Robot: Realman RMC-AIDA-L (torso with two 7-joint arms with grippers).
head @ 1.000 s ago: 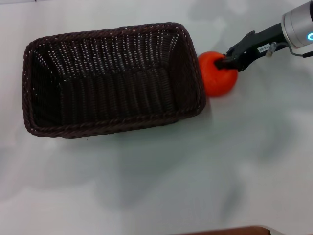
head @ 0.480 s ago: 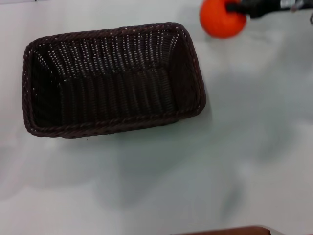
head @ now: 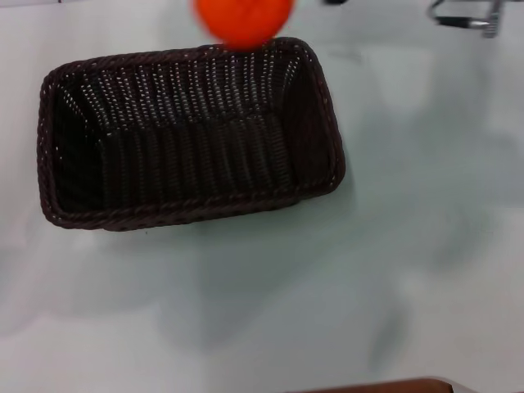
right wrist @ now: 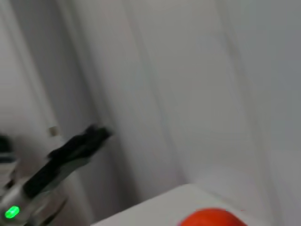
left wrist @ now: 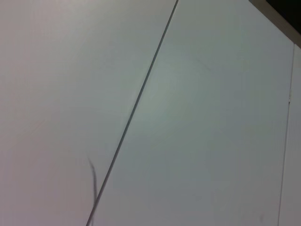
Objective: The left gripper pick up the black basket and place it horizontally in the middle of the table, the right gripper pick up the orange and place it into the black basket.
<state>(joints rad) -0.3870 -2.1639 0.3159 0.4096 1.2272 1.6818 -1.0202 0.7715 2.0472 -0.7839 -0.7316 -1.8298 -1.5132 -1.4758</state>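
basket: the black basket (head: 188,135) is seen in the upper left of the head view on the table (head: 409,270), nothing inside | orange: the orange (head: 243,20) is seen at the top edge, over the basket's far rim | grippers: the left one's fingers can be seen
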